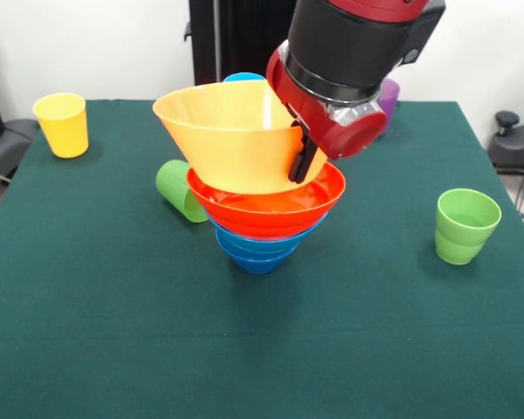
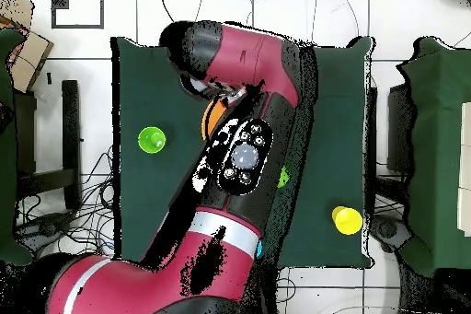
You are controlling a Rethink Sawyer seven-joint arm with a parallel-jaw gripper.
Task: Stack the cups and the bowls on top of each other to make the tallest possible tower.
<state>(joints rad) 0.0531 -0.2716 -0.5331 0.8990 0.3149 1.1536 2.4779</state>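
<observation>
The tower [image 1: 260, 229] stands mid-table: blue bowls [image 1: 258, 250] at the bottom, with an orange-red bowl [image 1: 266, 208] nested on top. A big yellow-orange bowl [image 1: 227, 135] is held tilted just above the orange-red one, its mouth leaning left and toward the far side. My gripper [image 1: 302, 162] is shut on that bowl's right rim. A yellow cup [image 1: 61, 124] stands far left and a green cup [image 1: 465, 225] at the right. Another green cup [image 1: 182, 189] lies on its side by the tower. A light blue cup [image 1: 243, 78] and a purple cup [image 1: 388, 98] peek out behind.
In the overhead view my arm [image 2: 241, 158] covers the tower, with only an orange sliver [image 2: 213, 117] showing. The upright green cup [image 2: 151, 139] and yellow cup [image 2: 347, 220] sit on opposite sides of the green table [image 2: 138, 209].
</observation>
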